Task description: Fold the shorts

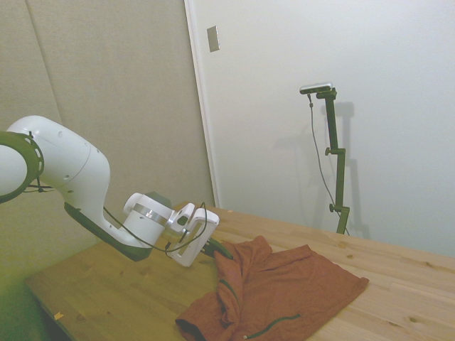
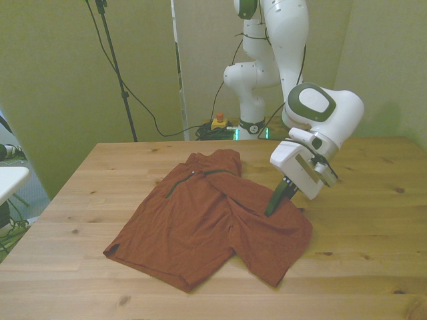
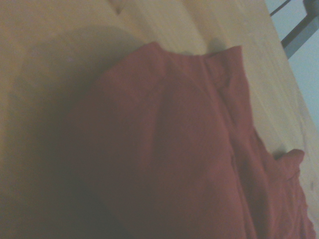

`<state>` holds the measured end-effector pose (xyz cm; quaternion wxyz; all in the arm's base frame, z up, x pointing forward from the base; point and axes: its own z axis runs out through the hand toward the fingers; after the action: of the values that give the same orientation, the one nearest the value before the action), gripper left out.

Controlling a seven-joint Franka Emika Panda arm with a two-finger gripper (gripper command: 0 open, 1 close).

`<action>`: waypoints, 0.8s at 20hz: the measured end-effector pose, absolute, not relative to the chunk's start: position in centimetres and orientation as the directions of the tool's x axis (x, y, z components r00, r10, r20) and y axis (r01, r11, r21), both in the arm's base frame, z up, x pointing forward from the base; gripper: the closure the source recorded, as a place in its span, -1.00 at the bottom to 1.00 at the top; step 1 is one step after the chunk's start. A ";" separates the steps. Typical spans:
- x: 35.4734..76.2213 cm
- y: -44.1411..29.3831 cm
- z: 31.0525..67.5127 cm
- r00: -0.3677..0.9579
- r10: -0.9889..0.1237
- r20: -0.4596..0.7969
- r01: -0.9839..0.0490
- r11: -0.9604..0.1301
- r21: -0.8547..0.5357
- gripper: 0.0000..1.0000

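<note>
— Where are the shorts (image 2: 200,227)?

— Spread on the wooden bench (image 2: 360,267), rust-red, one part lapped over another, dark piping showing near the far edge.

— And the hand (image 2: 276,202)?

— Tilted down, its dark fingers (image 2: 279,195) pressed together, tips touching the cloth on the front view's right. Whether any cloth is pinched between them, I can't tell.

Readable text: none.
Shorts (image 2: 200,220): no label or brand legible.
Arm (image 2: 287,40): no legible markings.
</note>
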<state>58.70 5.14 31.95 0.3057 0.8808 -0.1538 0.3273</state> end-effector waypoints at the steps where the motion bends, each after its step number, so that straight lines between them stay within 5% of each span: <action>1: 58.8 5.1 32.9 0.727 -0.084 0.681 -0.484 -0.767 0.422 1.00; 9: 59.2 -1.4 39.9 0.634 -0.197 0.748 -0.616 -0.714 0.333 1.00; 16: 59.0 -8.3 42.0 0.603 -0.275 0.749 -0.674 -0.678 0.294 1.00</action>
<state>59.03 -8.34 42.02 0.2874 0.8479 -0.2797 0.3466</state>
